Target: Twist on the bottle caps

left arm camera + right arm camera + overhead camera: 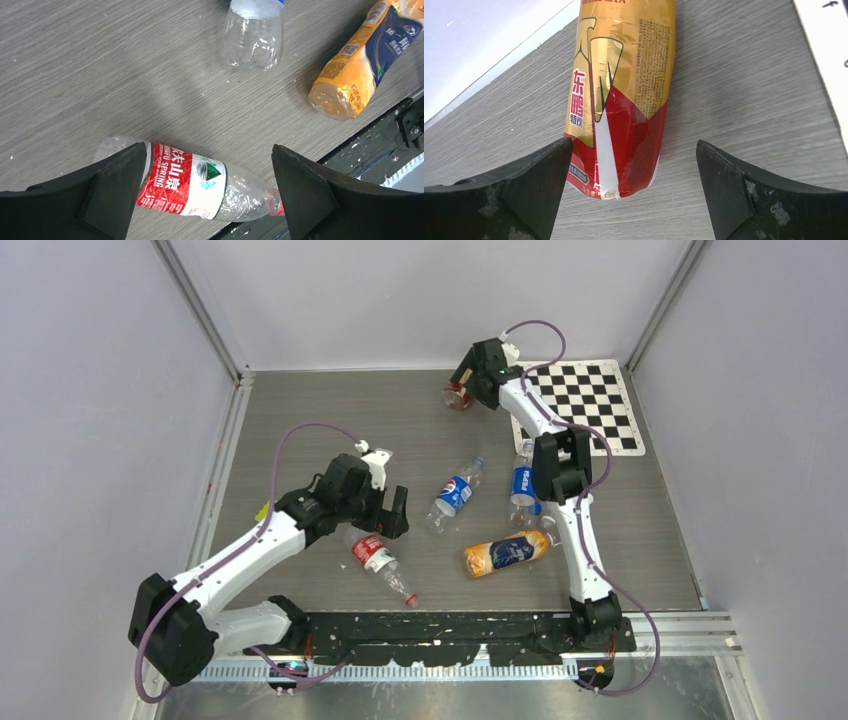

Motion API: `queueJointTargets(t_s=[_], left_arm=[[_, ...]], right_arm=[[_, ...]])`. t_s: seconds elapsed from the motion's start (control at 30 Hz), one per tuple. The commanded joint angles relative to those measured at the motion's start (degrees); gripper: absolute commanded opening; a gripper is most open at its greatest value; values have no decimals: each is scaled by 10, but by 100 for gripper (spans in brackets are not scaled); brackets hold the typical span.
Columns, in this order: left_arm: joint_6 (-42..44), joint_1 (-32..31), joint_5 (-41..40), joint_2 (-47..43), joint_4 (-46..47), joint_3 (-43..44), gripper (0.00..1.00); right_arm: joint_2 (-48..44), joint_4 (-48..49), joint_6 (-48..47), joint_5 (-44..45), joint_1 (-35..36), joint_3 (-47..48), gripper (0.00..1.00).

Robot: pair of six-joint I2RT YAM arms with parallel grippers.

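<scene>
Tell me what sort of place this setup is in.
Probably a robotics lab test cell: plain grey panel walls on aluminium frame posts box in the wood-grain table, a black-and-white checkerboard calibration sheet lies in its far right corner, and a black mounting rail runs along the near edge.

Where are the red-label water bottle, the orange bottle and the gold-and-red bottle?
red-label water bottle (172,180), left wrist view, on its red label.
orange bottle (347,72), left wrist view, on its orange wrapper.
gold-and-red bottle (639,140), right wrist view, on the wrapper's red part.
</scene>
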Motion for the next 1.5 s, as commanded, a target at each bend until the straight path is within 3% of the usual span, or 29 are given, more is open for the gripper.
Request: queueJointTargets(t_s=[0.0, 0.27, 0.4, 0.43, 0.57, 0.87, 1.03, 1.23, 1.47], left_arm=[[-17, 2, -8, 9, -30, 35, 100], [-33, 1, -10, 10, -28, 36, 100], [-47, 3, -23, 0, -30, 43, 100], [-49, 3, -26, -2, -31, 46, 100], [-55, 5, -42, -7, -42, 63, 100], [-66, 53, -65, -24, -55, 126, 100], [-87, 97, -53, -16, -57, 201, 98], [-134, 125, -21, 15, -33, 286, 97], [-183, 137, 0, 35, 25, 322, 95]], right_arm=[[26, 25, -8, -11, 0, 21, 98], [23, 91, -33, -83, 2, -24, 88], [15, 97, -57, -119, 6, -33, 77], [7, 97, -68, -128, 8, -37, 70], [-59, 109, -101, -142, 19, -124, 49], [-274, 170, -208, -203, 48, -361, 32], [-392, 238, -258, -227, 78, -491, 29], [-549, 407, -347, -218, 140, -648, 30], [-634, 486, -371, -244, 188, -736, 29]])
